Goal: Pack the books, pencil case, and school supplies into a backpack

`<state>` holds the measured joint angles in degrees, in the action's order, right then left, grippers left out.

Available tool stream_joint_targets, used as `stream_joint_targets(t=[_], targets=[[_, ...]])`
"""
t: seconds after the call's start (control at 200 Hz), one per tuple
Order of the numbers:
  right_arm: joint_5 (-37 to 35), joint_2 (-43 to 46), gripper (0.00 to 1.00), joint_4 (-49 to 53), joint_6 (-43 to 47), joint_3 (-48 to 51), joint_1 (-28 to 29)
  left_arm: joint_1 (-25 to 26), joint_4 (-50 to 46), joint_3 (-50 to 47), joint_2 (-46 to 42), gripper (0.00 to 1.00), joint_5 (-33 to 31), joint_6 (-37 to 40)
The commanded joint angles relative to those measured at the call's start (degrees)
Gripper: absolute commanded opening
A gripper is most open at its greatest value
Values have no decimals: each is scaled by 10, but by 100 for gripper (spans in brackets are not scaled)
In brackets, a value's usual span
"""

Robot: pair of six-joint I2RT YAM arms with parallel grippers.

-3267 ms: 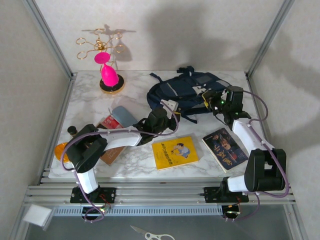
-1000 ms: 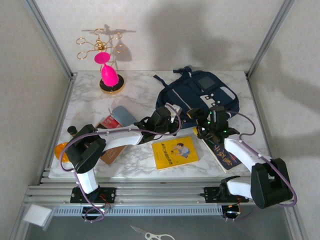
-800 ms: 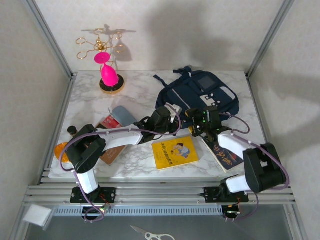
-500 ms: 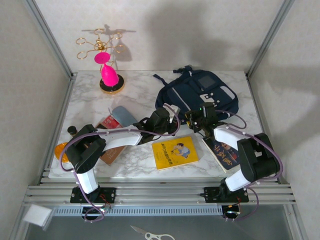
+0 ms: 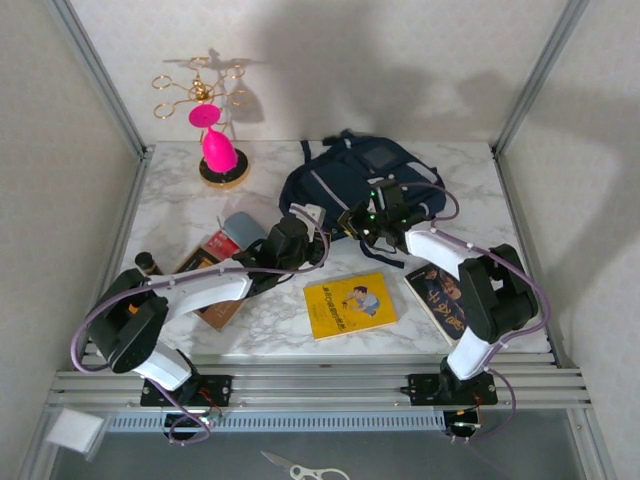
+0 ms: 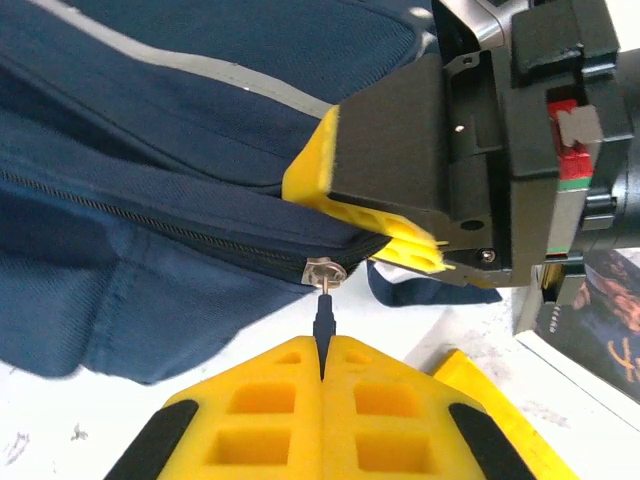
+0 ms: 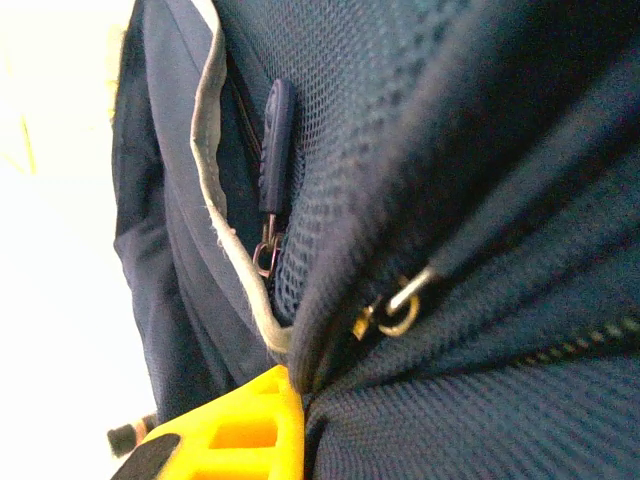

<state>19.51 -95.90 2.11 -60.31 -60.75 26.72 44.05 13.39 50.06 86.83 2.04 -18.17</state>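
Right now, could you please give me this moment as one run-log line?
left fingers: shut on zipper pull | right fingers: pinching backpack fabric beside zipper | yellow book, dark book: on table, unpacked

Navy backpack [image 5: 345, 180] slumps at rear centre, zip shut beside its zip pull [image 6: 323, 325]; yellow book [image 5: 349, 305] lies flat nearer; dark book [image 5: 447, 300] to its right; grey-blue pencil case [image 5: 243, 227], red box [image 5: 222, 245] and brown book [image 5: 214, 314] cluster left.

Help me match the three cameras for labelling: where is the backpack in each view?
Top external: backpack at the rear centre of the table.
Left wrist: backpack across the upper left.
Right wrist: backpack over most of the frame.
Shared landmark: the right gripper, clamped on its fabric.
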Motion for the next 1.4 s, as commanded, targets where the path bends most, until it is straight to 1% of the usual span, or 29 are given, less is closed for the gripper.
stream_joint_targets(t=[0.0, 0.045, 0.1, 0.16, 0.225, 0.26, 0.33, 0.391, 0.451, 0.506, 0.546, 0.596, 0.616, 0.661, 0.686, 0.741, 0.776, 0.806, 0.891, 1.006, 1.107, 1.212, 1.282, 1.342, 1.392], targets=[[4, 72, 3, 12, 118, 19, -52, 5, -37, -19, -32, 0, 31, -28], [27, 90, 3, 31, 133, 28, -75, 8, -36, -17, -30, 0, 36, -36], [27, 114, 4, 69, 161, 35, -99, 19, -36, -9, -25, 0, 39, -38], [34, 142, 6, 87, 182, 48, -128, 30, -37, -2, -15, 0, 38, -36], [87, 156, 7, 77, 192, 61, -163, 36, -34, 6, 5, 0, 46, -38], [108, 157, 7, 89, 203, 56, -179, 38, -32, 9, 16, 0, 50, -37], [109, 154, 9, 123, 239, 40, -199, 40, -19, 5, 24, 0, 43, -37], [110, 151, 11, 136, 252, 37, -221, 39, 0, -5, 26, 0, 37, -37], [115, 147, 14, 140, 252, 36, -245, 38, 2, -2, 33, 0, 35, -34], [111, 146, 19, 129, 240, 42, -250, 39, 6, 7, 43, 0, 49, -30], [114, 149, 25, 108, 222, 55, -241, 41, 20, 8, 50, 0, 61, -32], [117, 149, 44, 88, 196, 72, -224, 42, 48, 5, 55, 0, 71, -41], [116, 148, 48, 89, 190, 75, -220, 43, 58, 5, 57, 0, 73, -44], [106, 149, 52, 100, 177, 81, -219, 43, 74, 10, 64, 0, 76, -50], [92, 155, 57, 106, 173, 85, -220, 43, 74, 14, 67, 0, 74, -51], [58, 178, 73, 117, 153, 98, -220, 43, 70, 23, 74, 0, 69, -58], [53, 194, 82, 112, 133, 111, -219, 43, 70, 24, 75, 0, 69, -60], [60, 205, 86, 108, 114, 125, -216, 44, 75, 22, 74, 0, 70, -60], [62, 231, 91, 97, 60, 157, -186, 44, 92, 14, 70, 0, 75, -59], [32, 256, 95, 55, -40, 199, -121, 45, 81, 15, 68, 0, 67, -51], [6, 248, 95, 3, -119, 226, -82, 45, 84, 14, 67, 0, 72, -49], [-43, 222, 91, -52, -178, 223, -60, 45, 80, 19, 68, 0, 74, -47], [-72, 189, 88, -63, -211, 205, -55, 45, 78, 19, 66, 0, 73, -44], [-83, 165, 84, -97, -234, 198, -51, 45, 73, 22, 65, 0, 74, -42], [-103, 146, 79, -100, -243, 184, -43, 45, 69, 25, 64, 0, 74, -39]])
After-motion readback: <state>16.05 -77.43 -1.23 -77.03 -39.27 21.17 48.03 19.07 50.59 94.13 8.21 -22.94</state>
